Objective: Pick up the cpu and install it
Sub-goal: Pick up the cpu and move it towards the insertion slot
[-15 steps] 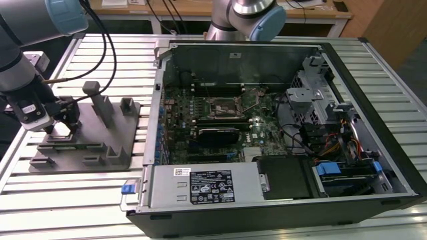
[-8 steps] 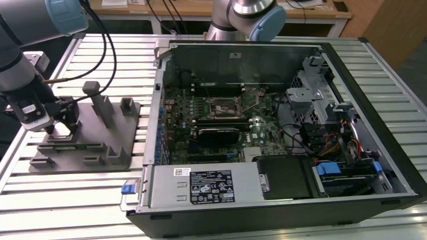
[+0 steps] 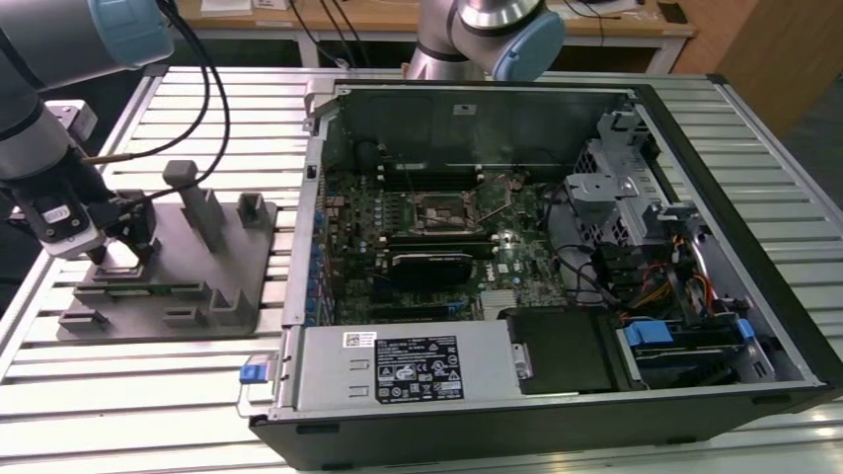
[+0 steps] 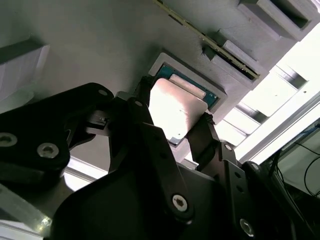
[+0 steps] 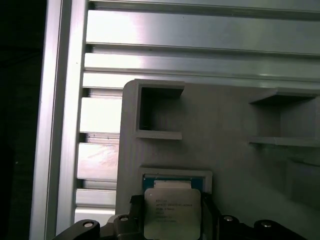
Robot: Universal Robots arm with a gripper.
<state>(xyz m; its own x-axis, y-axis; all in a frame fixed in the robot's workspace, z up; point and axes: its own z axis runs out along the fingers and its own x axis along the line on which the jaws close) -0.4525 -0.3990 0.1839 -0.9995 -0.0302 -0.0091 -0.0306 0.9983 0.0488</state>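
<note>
Location: cpu (image 5: 172,212) seated in pocket of grey fixture (image 5: 235,150).
Jaws: gripper (image 4: 174,111) open round cpu, fingers (image 4: 200,136) beside opposite edges.
Handling: light, stiff, slick lid, probably fragile underneath; hold edges.

Fixture posts (image 3: 200,209) just beside gripper (image 3: 121,259), pocket rim (image 5: 175,173) close round cpu (image 5: 172,212), open air above, PC case wall (image 3: 318,227) nr.

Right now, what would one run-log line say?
step: pickup | tool: straddling cpu | cpu: in pocket of grey fixture | install: not yet done
</note>
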